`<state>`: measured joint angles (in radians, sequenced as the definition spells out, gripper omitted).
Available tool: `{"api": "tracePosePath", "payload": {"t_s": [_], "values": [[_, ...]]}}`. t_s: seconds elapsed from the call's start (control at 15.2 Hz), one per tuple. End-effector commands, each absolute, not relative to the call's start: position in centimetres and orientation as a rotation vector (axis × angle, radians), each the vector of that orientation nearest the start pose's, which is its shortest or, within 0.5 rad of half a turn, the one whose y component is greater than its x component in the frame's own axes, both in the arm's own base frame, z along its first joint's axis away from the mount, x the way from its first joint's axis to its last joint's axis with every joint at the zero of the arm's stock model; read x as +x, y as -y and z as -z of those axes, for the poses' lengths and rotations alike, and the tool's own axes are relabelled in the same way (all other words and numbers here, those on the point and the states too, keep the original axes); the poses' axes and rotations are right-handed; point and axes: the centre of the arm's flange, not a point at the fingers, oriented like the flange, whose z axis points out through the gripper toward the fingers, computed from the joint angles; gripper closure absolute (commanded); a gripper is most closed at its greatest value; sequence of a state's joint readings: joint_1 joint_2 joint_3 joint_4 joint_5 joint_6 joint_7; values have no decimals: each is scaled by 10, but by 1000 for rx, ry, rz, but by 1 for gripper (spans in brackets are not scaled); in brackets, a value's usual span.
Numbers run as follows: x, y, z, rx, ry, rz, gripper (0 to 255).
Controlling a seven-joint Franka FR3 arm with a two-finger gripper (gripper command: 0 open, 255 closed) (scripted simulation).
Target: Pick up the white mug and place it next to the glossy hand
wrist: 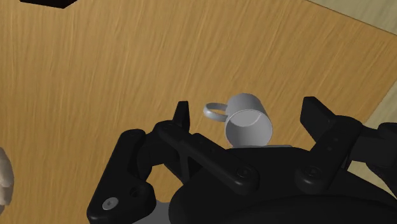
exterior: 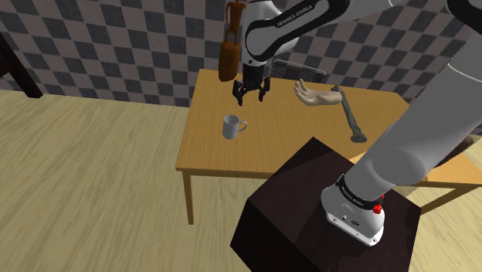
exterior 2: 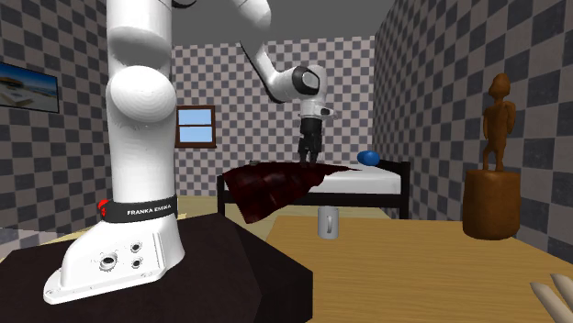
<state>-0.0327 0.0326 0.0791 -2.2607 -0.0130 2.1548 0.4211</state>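
Observation:
A grey-white mug (exterior: 232,127) stands upright on the wooden table (exterior: 208,158), its handle toward the shoulder view's right. My black gripper (exterior: 251,96) hangs open above the table, a little behind and above the mug, holding nothing. In the wrist view the mug (wrist: 247,119) lies below, between the spread fingers (wrist: 182,118), untouched. The glossy flesh-coloured hand (exterior: 311,96) lies on the table to the shoulder view's right of the gripper. From the second exterior view the mug (exterior 2: 327,221) stands on the table under the gripper (exterior 2: 310,158).
A brown wooden figure on a round block (exterior: 229,48) stands at the table's back edge, close behind the gripper, as the figure (exterior 2: 496,165) does at the second exterior view's right. A grey long-handled tool (exterior: 349,114) lies right of the hand. The dark stand (exterior: 309,201) is in front.

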Motion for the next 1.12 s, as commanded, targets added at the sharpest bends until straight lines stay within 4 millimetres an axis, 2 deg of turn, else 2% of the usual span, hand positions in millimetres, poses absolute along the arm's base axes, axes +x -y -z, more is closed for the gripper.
{"api": "tracePosePath", "payload": {"t_s": [0.0,0.86,1.06], "values": [[522,-26,-316,-3107,-607,-218,0],[626,-28,-177,-3012,-784,-264,0],[625,-29,-165,-3011,-786,-265,0]]}}
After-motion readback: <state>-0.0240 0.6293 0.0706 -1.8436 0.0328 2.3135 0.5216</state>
